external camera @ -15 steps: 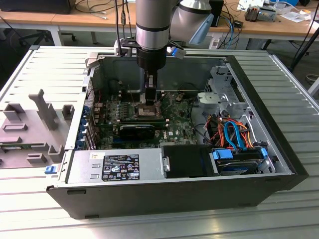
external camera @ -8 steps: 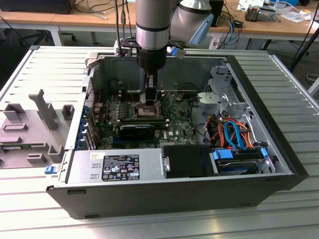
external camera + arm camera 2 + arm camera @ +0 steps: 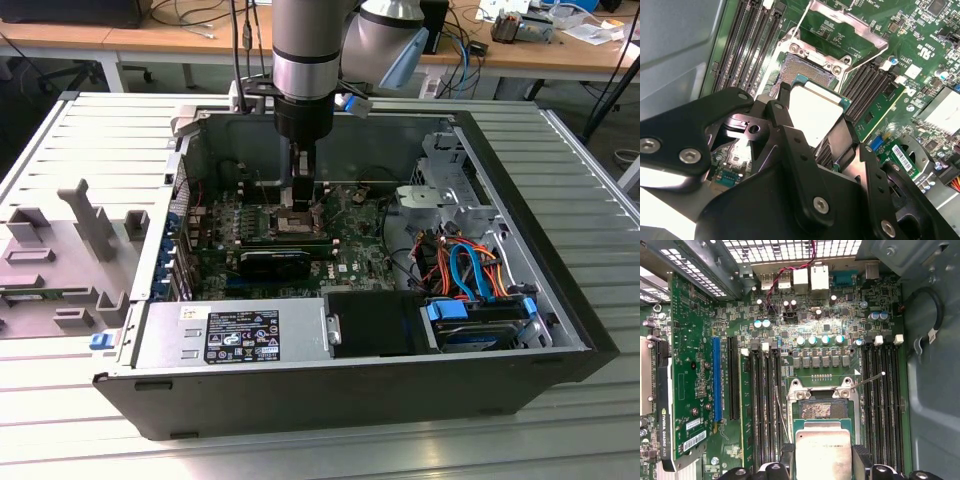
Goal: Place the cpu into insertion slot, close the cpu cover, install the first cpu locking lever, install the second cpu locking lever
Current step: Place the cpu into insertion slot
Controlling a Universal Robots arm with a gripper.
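My gripper is shut on the cpu, a flat square chip with a dull silver top pinched at two opposite edges between the black fingers. In both wrist views the cpu hovers over one half of the insertion slot, whose dark pin field still shows beyond it. The silver cpu cover stands swung open behind the slot. Two thin wire locking levers stick up at either side. In the exterior view the gripper reaches down into the open computer case.
Long black memory slots flank the socket on both sides, and a graphics card stands on edge beyond them. The case holds a power supply and a drive bay with cables. A grey fixture lies outside at the exterior view's left.
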